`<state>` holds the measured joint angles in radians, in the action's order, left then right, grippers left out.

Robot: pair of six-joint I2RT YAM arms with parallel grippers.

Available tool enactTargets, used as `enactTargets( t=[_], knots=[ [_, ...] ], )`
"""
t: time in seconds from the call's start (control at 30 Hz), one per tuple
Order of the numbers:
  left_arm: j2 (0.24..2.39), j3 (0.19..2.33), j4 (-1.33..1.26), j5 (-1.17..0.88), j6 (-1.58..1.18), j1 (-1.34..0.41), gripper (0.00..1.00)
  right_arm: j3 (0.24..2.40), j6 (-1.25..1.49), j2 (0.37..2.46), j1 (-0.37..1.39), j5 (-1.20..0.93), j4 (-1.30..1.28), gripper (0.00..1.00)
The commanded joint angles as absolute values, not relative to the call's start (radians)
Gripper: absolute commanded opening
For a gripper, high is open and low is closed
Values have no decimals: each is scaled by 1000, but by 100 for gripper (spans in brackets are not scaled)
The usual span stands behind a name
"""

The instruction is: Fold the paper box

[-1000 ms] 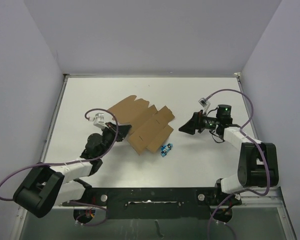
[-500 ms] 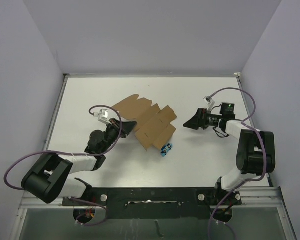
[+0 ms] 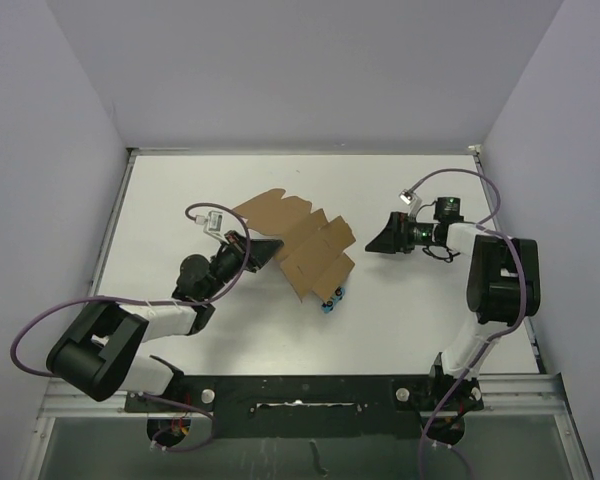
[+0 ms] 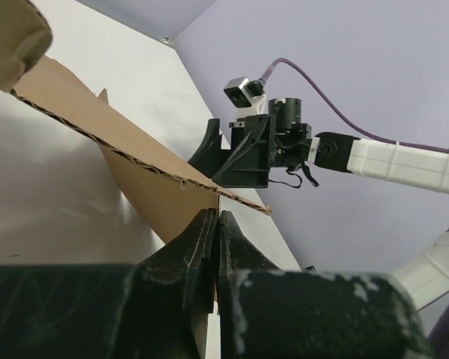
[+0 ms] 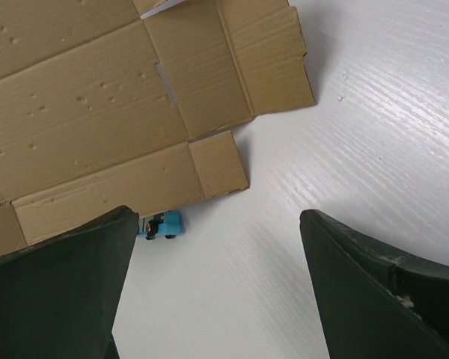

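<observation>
1. Compared with one second ago, the left gripper [image 3: 265, 250] is reaching further to the right. The paper box [image 3: 305, 245] is lying further right and a little farther away than before.
2. The near right corner of the paper box is now touching the small blue object [image 3: 330, 300], perhaps partly covering it. Earlier the two were a little apart.
3. The right gripper [image 3: 380, 243] is now sitting slightly farther away than before, and its elbow has moved a little away from the right wall.
4. The left gripper is pinching the left edge of the paper box. In the left wrist view its jaws are closed tightly on the cardboard and holding that edge up from the table [image 3: 420, 310].
5. The right gripper is holding nothing. Its jaws are standing wide apart and pointing left toward the box, well apart from it.
6. I am counting two arms, two grippers, one paper box and one blue object.
7. The paper box is an unfolded brown sheet with flaps and slots. It is lying in the middle of the table, a little to the left.
8. The table is white, with fine lines showing in the right wrist view.
9. Three plain pale lilac walls [image 3: 300, 70] are standing around the table, on the left, the far side and the right.
</observation>
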<state>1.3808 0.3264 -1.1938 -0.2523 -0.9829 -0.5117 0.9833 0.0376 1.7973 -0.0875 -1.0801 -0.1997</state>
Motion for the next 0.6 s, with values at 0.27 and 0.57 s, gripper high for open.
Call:
enactTargets(
  t=[0.27, 0.57],
  knots=[
    [1371, 395, -1264, -372, -977, -517, 0, 1101, -56, 1855, -45, -1083, -288, 92],
    [1326, 380, -1222, -379, -973, -515, 0, 1112, -102, 1850, -34, -1127, -312, 91]
  ],
)
